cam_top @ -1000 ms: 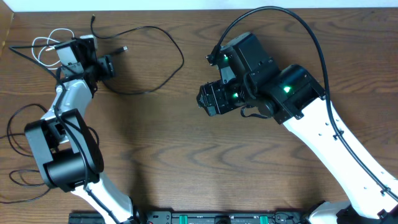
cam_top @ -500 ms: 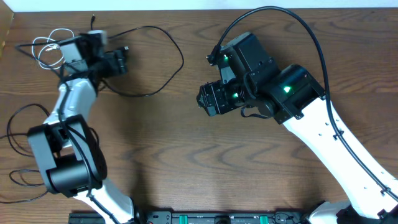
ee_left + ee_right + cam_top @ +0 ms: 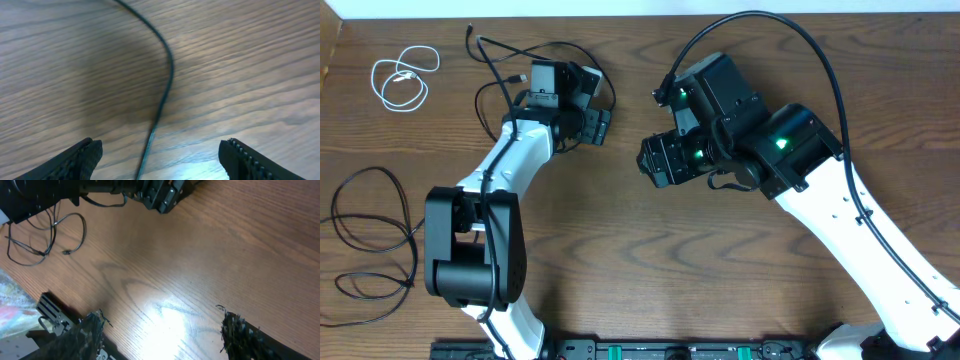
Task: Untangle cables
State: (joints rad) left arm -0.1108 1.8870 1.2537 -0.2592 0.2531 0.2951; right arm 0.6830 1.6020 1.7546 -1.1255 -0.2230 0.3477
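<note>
Nearest the robot's base, at the left edge of the brown wood-grain table (image 3: 620, 260), one long thin black cable (image 3: 333, 212) is lying in loose loops, apart from both arms. Farther in, right of centre, the right gripper (image 3: 655, 160) is hanging over bare wood; in its wrist view its black fingers (image 3: 235, 330) are standing wide apart with nothing between them. Beyond it, left of centre, the left gripper (image 3: 595, 125) is hovering low with its jaws also spread wide and gripping nothing. In its wrist view the second long black cable (image 3: 170, 65) is running along the table between the two fingers without touching either one. At the far left corner, the short white cable (image 3: 402, 80) is lying coiled by itself, well apart from both black ones.
</note>
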